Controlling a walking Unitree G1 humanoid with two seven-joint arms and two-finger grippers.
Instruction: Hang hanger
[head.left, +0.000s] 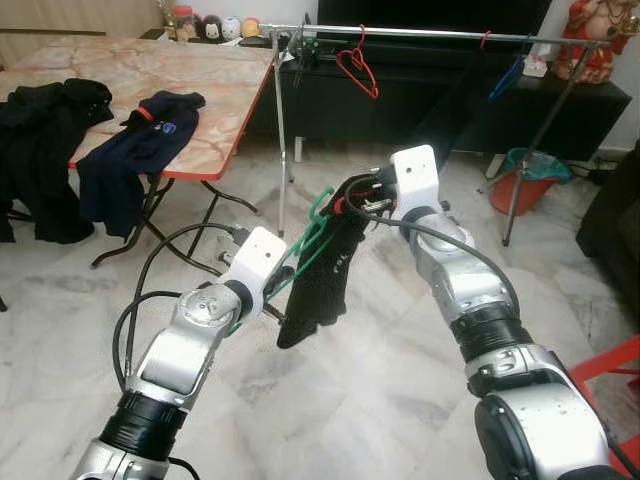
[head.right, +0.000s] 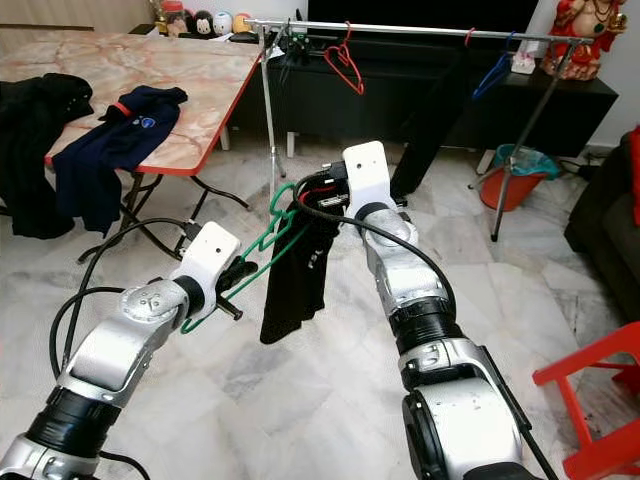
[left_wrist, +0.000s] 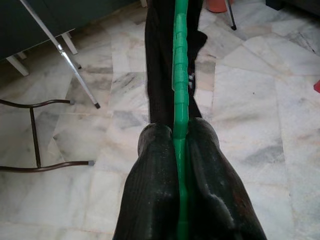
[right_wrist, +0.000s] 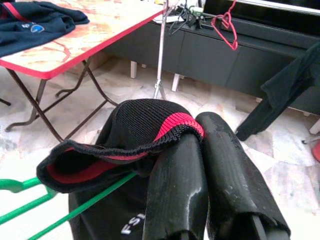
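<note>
Out in front of the robot, above the marble floor (head.left: 350, 400), the left gripper (left_wrist: 177, 150) pinched the green hanger (head.right: 262, 243) between its fingers. The right gripper (right_wrist: 200, 150) clamped the red-trimmed collar of the black garment (head.left: 318, 280) draped on it, short of the clothes rail (head.left: 430, 34).

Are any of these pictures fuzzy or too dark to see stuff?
Eye views: bright and fairly sharp, with the left gripper and right gripper easy to see, slightly soft far back by the rail. Left wrist view: the green hanger is sharp, the floor clear. Right wrist view: the black garment is crisp, while the table looks washed out.
</note>
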